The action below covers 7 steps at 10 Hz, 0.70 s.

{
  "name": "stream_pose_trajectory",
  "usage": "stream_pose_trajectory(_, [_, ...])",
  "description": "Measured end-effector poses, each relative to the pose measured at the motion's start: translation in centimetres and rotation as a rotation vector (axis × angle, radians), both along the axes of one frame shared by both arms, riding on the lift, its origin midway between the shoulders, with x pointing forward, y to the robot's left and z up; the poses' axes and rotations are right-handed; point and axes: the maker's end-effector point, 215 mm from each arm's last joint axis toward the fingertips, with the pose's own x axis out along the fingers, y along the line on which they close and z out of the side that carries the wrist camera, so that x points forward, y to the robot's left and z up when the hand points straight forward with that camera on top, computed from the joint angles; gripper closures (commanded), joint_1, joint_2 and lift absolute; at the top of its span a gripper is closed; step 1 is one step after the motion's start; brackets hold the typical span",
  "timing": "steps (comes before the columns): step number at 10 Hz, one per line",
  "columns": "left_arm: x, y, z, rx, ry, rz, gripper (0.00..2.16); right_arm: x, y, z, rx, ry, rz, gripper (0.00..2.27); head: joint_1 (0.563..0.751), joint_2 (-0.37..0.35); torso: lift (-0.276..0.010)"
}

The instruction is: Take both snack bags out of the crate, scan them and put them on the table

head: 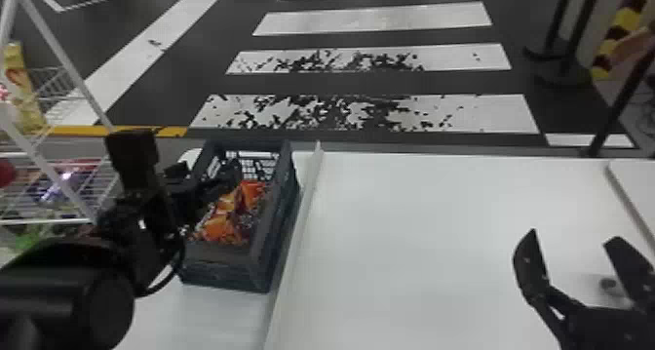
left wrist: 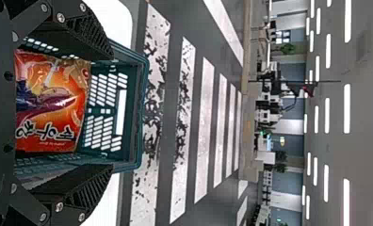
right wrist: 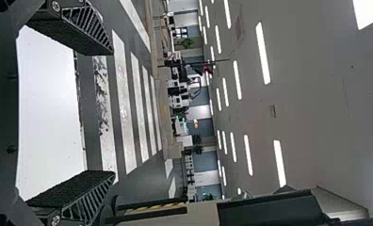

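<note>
Left arm's reaching in from the side, its end effector (head: 214,181) spread wide at the crate (head: 260,246), orange snack bags (head: 221,228) sitting inside. Right end effector (head: 573,238)'s over the counter (head: 414,256), also wide.

Light, overhead: rows of long white strip lights (right wrist: 263,54) in a flat grey ceiling (right wrist: 316,99), plus one broader bright white panel (right wrist: 370,12) in the right wrist view. General level: bright. Smooth white rectangular table (head: 414,217): pale and evenly lit in the head view, glaring almost blank in both wrist views. Glossy orange-red snack bag (left wrist: 43,80): small highlights along its creases. Open dark teal plastic crate (head: 275,212): shaded inside. Thick black left arm (head: 44,295): deep in shadow, faint sheen
</note>
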Motion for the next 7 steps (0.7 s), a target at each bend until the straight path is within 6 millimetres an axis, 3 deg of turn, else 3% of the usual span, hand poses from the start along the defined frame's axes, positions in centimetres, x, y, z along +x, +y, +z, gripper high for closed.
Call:
stream_pose_trajectory(4, [1.5,0.9,-5.3,-0.07,0.262,-0.026,0.2,-0.1,0.3,-0.1,0.0,0.003,0.009,0.08,0.695,0.195,-0.092])
stream_pose_trajectory(7, [2.3,1.8,-7.7,-0.107,0.357,-0.01,0.19,0.0,0.5,-0.1,-0.001,0.003,0.016,0.08,0.695,0.204,-0.092])
